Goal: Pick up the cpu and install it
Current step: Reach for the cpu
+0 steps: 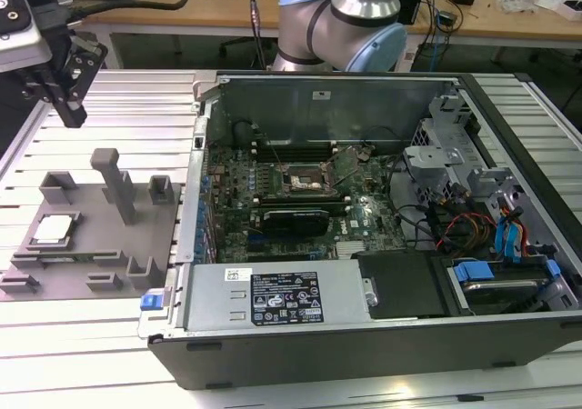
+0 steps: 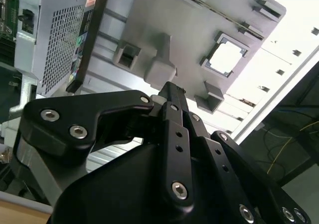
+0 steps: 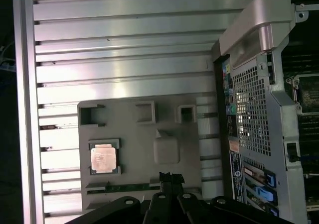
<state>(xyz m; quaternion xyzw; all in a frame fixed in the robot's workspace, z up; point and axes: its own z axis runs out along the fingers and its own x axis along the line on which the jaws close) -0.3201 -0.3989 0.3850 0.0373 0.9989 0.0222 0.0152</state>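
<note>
Gripper: jaws clenched, grasping nothing. The cpu, a flat square with a silvery-grey top and pale rim, sits in a recess of the grey fixture, below the jaws and clear of them.

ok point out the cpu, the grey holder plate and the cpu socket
cpu [image 3: 103, 159], first wrist view, middle of its metal top
grey holder plate [image 3: 134, 152], first wrist view, bare patch beside the cpu
cpu socket [image 1: 305, 184], exterior view, centre of the dark framed square
</note>
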